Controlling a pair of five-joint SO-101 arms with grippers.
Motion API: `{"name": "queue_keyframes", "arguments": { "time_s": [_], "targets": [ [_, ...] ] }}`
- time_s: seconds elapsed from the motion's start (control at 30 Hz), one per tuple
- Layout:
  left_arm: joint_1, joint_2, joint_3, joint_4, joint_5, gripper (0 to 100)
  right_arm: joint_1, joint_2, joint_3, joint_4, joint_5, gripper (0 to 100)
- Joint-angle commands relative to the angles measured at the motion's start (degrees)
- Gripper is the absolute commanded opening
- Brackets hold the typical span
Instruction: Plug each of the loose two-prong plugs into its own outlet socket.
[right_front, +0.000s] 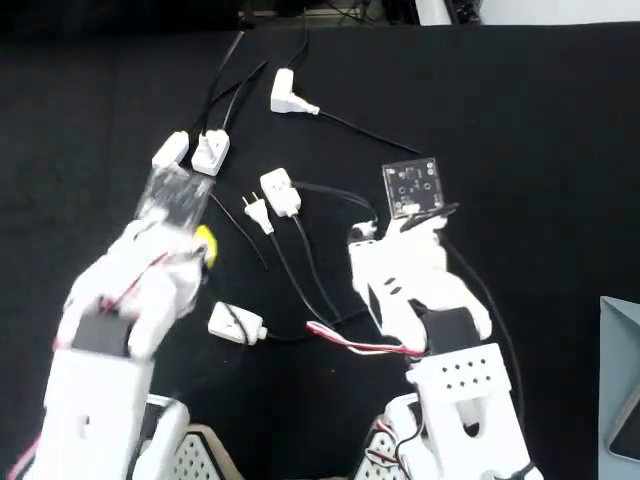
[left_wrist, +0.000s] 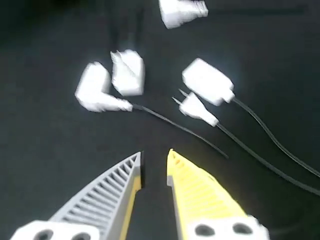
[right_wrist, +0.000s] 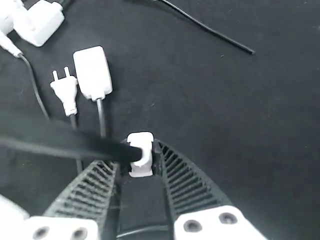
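A loose white two-prong plug (right_front: 258, 212) (left_wrist: 197, 109) (right_wrist: 65, 90) lies beside a white outlet socket (right_front: 280, 192) (left_wrist: 207, 82) (right_wrist: 92, 72) at the table's middle. Two more white pieces (right_front: 210, 152) (left_wrist: 127, 72) lie side by side just beyond my left gripper (right_front: 175, 185) (left_wrist: 155, 155), which is open by a narrow gap and holds nothing. My right gripper (right_front: 363, 235) (right_wrist: 137, 150) is shut on a small white plug (right_wrist: 140, 155) with a black cable, low over the mat. A black square board sits on my right wrist.
Another white plug (right_front: 290, 95) (left_wrist: 180, 11) lies at the back, and a white socket (right_front: 235, 323) sits near the arms' bases. Black cables (right_front: 300, 265) cross the middle of the black mat. A grey-blue object (right_front: 620, 380) stands at the right edge.
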Motion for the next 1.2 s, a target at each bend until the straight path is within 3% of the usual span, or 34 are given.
{"name": "queue_keyframes", "arguments": {
  "time_s": [0.0, 0.1, 0.27, 0.53, 0.83, 1.17],
  "targets": [
    [3.5, 17.6, -11.6, -1.1, 5.2, 10, 1.9, -0.6, -0.2, -1.4, 0.8, 1.3],
    [4.1, 26.6, -15.5, -0.5, 3.5, 11, 2.6, -0.6, -0.2, -1.4, 0.8, 1.3],
    [4.4, 36.8, -22.4, 9.8, -9.9, 22, 3.2, -0.6, 0.6, -1.4, 0.9, 1.3],
    [10.6, 38.9, -24.3, 25.4, -30.1, 22, 4.8, -0.6, 0.3, -1.4, 1.0, 1.3],
    [17.3, 39.5, -16.7, 24.9, -32.4, 22, 13.8, -0.6, -1.7, -1.0, 5.7, 1.3],
    [13.9, 39.6, -3.1, 4.7, -32.4, 23, 15.9, -0.6, -2.0, -1.0, 6.6, 1.3]
  ]
}}
